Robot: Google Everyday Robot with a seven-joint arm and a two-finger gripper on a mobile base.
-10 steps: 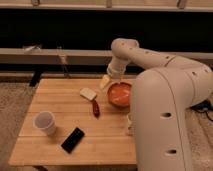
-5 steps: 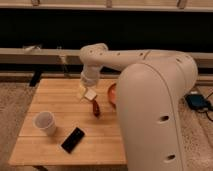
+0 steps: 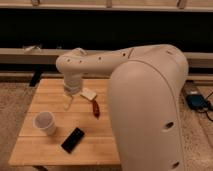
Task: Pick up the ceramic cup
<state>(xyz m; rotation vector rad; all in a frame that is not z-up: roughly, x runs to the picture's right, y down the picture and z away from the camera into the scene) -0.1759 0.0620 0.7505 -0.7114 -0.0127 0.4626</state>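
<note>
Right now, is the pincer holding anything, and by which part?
Nothing is held: the open pincer hangs over the table, apart from the ceramic cup.

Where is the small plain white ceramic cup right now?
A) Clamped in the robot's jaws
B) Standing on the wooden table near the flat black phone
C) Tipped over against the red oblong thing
B: the white ceramic cup stands upright on the wooden table beside the black phone, while the gripper, jaws open and empty, hangs apart above the tabletop.

The bulky white arm [image 3: 107,62] bends over the bench's [image 3: 47,97] far half, with the pincer [image 3: 68,103] pointing down, spread wide and empty.
</note>
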